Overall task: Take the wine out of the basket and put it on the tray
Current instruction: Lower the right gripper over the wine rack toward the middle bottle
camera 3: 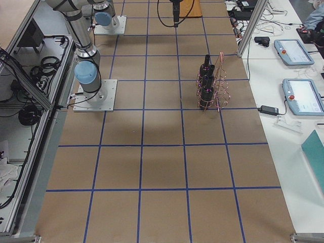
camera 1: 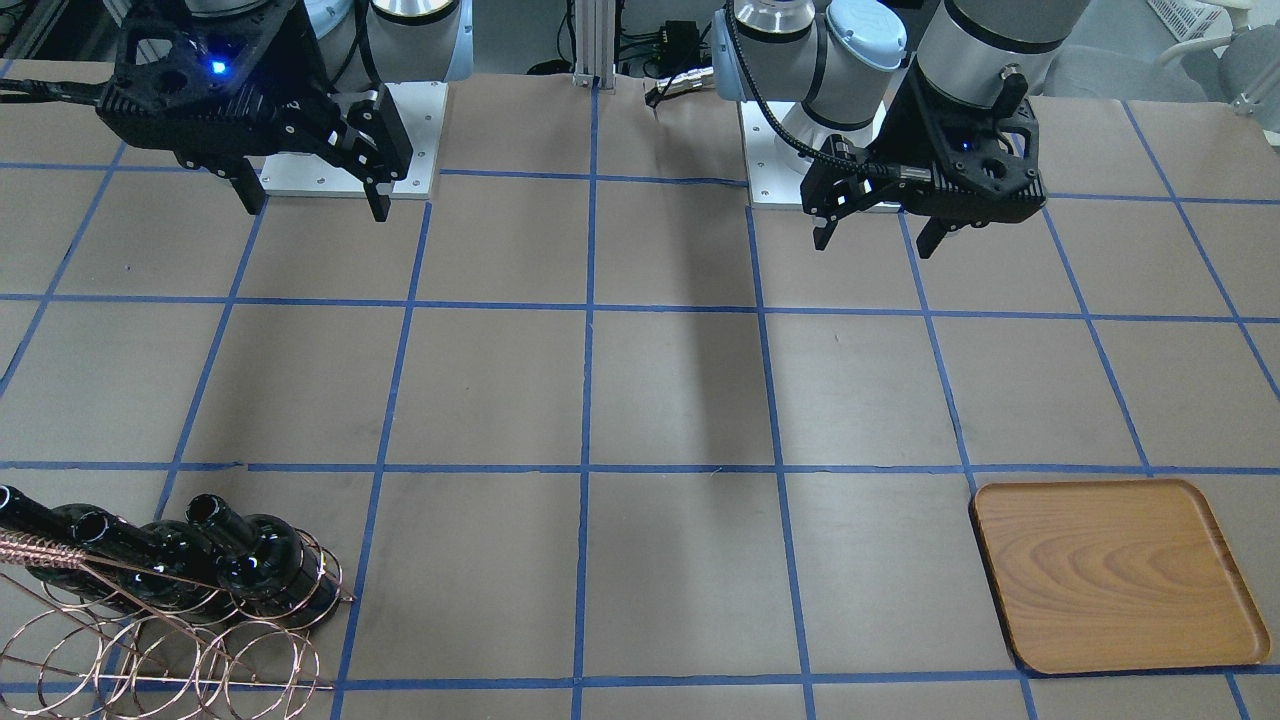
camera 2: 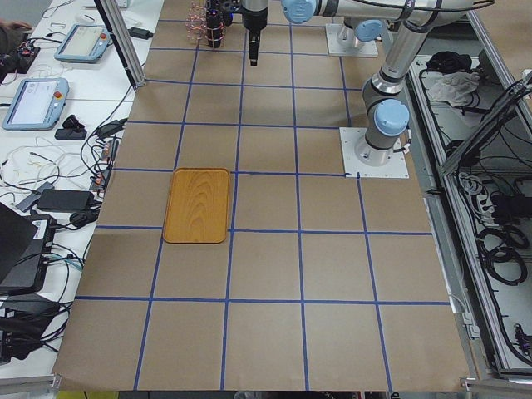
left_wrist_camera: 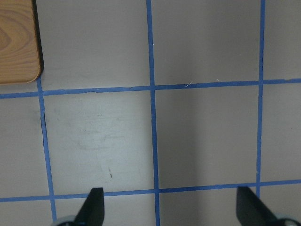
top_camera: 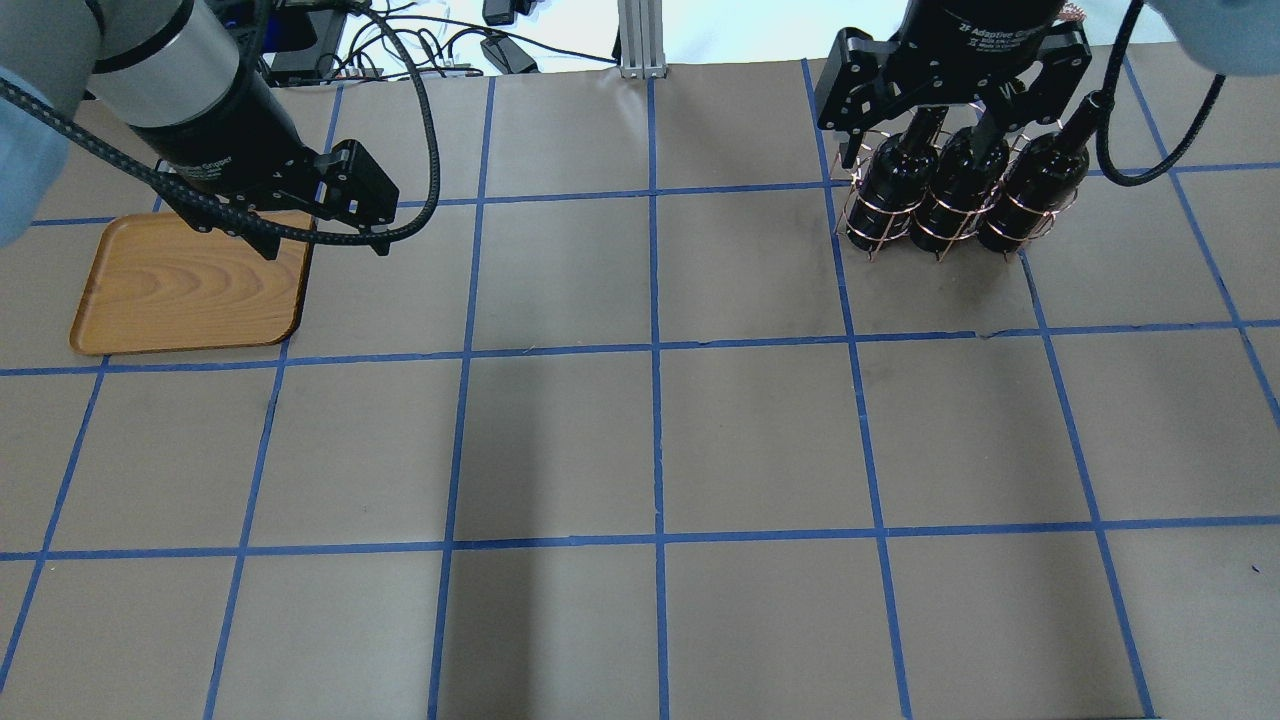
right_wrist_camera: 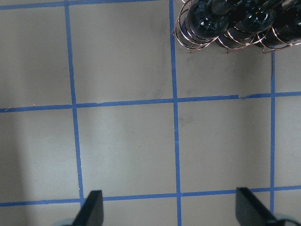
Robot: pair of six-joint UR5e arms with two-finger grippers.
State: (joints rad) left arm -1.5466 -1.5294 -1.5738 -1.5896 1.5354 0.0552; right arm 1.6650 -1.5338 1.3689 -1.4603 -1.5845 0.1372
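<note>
Robotics lab, blue-taped grid table (camera 2: pixel 266 274), teach pendants (camera 3: pixel 292 52), loose cables (camera 2: pixel 499 249), aluminium post (camera 2: pixel 120 41)

Blue-gridded table (top_camera: pixel 760 440), teach pendants (camera 2: pixel 33 101) alongside

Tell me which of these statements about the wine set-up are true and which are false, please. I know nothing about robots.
1. Three black bottles sit in the wire basket. True.
2. One bottle already lies on the wooden tray. False: the tray is bare.
3. The left claw and the right claw are both open and empty. True.
4. The basket stands right beside the tray. False: they are far apart, the tray on the robot's left side and the basket on its right.
5. The table is marked with blue lines in a grid. True.
</note>
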